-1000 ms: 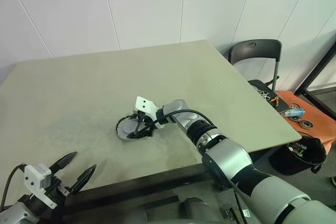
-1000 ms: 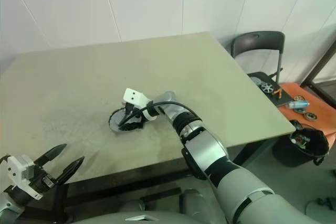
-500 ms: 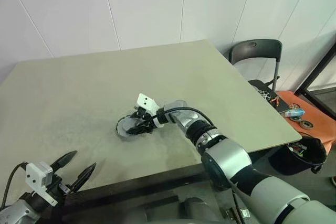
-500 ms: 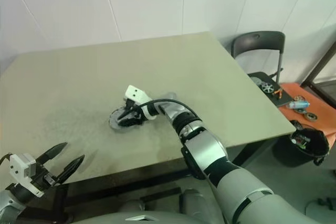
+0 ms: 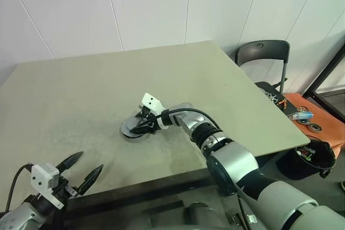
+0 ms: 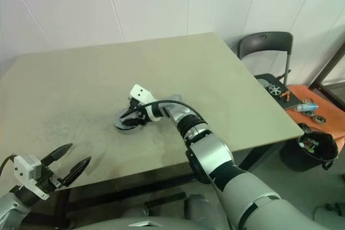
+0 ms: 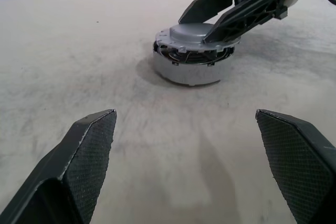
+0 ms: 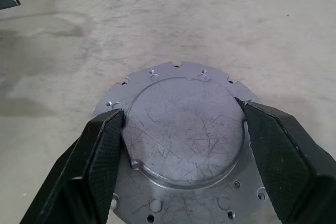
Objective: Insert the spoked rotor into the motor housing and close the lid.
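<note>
Left eye view: the right gripper (image 5: 141, 128) reaches across the table (image 5: 81, 84) onto the lid (image 5: 132, 129) near its middle; the left gripper (image 5: 81, 169) hovers at the near edge, fingers spread and empty.

Left wrist view: the lid (image 7: 195, 34) caps the motor housing (image 7: 191, 66) on the table.

Right wrist view: both fingers (image 8: 100, 150) flank the lid's raised centre (image 8: 184, 129), pressed against its rim.
</note>
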You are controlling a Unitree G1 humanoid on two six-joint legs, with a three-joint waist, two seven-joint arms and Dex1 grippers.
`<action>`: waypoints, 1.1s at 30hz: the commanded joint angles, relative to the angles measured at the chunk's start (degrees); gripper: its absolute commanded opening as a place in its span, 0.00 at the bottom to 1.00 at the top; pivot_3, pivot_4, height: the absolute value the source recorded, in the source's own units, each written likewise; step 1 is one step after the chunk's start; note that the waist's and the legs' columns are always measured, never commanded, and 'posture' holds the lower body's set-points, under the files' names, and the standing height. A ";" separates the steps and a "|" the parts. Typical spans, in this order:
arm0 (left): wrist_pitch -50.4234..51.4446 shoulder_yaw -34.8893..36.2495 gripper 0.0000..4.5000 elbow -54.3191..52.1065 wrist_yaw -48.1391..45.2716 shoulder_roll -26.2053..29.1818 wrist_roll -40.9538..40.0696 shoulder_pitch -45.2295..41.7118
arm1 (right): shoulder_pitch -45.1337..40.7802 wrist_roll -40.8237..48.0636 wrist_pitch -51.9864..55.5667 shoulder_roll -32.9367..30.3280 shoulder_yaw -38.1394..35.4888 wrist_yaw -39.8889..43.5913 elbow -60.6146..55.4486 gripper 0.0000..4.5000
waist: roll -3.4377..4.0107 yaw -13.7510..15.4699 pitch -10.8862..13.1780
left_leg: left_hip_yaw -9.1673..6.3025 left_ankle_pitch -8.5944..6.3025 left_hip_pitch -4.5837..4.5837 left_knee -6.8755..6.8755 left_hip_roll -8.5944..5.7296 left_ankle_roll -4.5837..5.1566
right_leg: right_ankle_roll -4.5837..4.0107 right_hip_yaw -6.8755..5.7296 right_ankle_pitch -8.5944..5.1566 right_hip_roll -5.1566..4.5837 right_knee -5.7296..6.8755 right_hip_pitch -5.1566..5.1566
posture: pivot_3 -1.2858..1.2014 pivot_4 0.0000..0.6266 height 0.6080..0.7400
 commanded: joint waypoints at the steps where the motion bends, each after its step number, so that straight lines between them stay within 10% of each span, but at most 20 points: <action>1: 1.90 0.65 1.00 -3.92 1.42 1.13 -0.68 0.10 | -1.40 -0.23 -1.52 1.43 -0.21 -1.10 -0.92 0.72 | 0.00 -0.01 0.00 | 0.00 0.00 0.00 0.00 0.00 0.00 | 0.00 0.00 0.00 0.00 0.00 0.00 | 0.52 0.00 1.00; 33: 14.24 1.58 1.00 -17.94 8.71 2.65 -2.42 0.45 | -0.08 -1.10 -0.59 2.03 0.86 -3.95 -0.25 0.72 | 0.01 0.04 0.01 | 0.00 0.00 0.03 0.02 -0.01 0.00 | 0.00 0.00 0.00 0.00 0.00 0.04 | 0.52 0.00 1.00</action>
